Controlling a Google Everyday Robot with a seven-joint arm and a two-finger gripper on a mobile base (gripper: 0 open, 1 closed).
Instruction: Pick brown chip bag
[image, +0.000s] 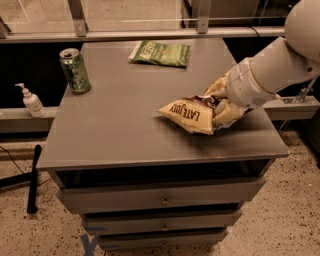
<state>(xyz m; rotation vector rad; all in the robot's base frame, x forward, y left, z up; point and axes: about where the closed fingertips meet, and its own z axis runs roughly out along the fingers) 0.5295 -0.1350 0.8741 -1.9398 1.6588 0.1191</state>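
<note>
Brown chip bag (192, 114), crinkly, pale yellow ends: was recorded on the right of the grey cabinet top (125, 130), towards the near edge, its middle clamped in the gripper (223, 109). Risk was judged: slick film pinched only around the middle could be slipped from the jaws when raised, and the bag dropped. Green bag (161, 52) and can (75, 70) were noted well apart, far and left
</note>
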